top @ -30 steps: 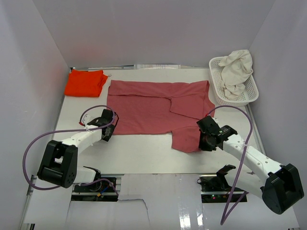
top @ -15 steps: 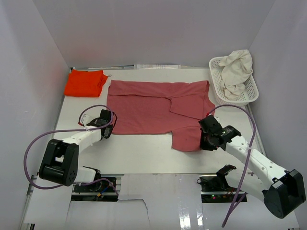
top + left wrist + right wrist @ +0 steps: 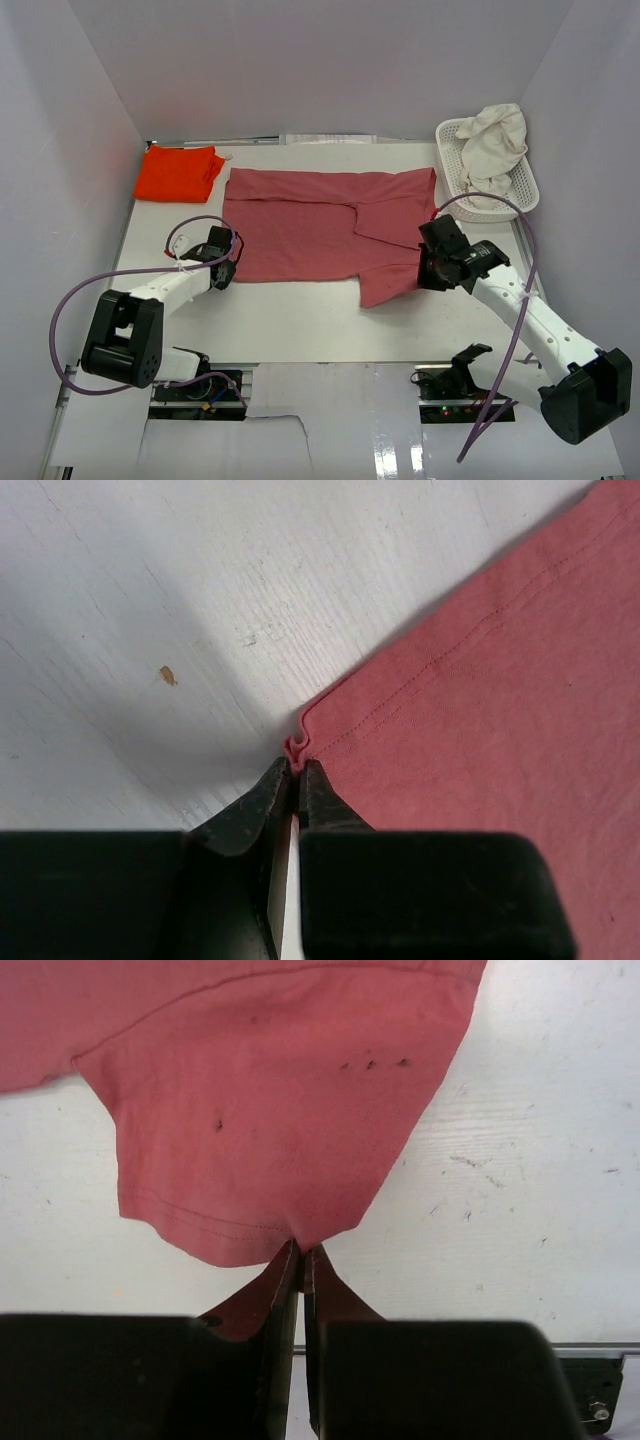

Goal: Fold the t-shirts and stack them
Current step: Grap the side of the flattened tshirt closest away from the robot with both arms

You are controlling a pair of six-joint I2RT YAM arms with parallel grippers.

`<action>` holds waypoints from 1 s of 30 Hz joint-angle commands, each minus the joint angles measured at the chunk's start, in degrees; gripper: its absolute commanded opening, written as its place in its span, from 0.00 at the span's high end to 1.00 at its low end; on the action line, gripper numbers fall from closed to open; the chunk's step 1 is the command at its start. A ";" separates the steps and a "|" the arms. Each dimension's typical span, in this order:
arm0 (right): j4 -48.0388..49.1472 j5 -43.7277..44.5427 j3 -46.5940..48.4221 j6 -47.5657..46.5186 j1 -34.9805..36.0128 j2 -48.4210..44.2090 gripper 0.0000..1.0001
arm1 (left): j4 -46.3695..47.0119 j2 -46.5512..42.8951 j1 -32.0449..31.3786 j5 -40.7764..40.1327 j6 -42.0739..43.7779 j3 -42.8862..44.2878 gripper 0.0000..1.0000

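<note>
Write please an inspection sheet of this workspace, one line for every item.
Surface: white table, scuffed.
Job's things: rose-red t-shirt spread mid-table, partly folded; orange-red t-shirt folded, far left corner; cream-white t-shirt bundled in basket.
Clutter: white lattice basket, far right corner.
Grippers: left gripper, fingers shut on rose-red t-shirt's near left corner; right gripper, fingers shut on its near right flap.
Cables: left purple cable and right purple cable hang in loose loops.
Surroundings: plain pale walls, three sides.
</note>
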 commanded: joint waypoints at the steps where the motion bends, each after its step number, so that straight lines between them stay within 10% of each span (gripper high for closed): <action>1: -1.55 1.20 4.64 -3.62 -2.22 0.72 0.92 | -1.77 -1.25 0.26 0.62 0.92 2.20 0.84; 30: -1.20 0.50 23.37 -12.67 -10.84 13.99 0.92 | -1.59 1.04 6.76 6.33 0.74 7.47 1.00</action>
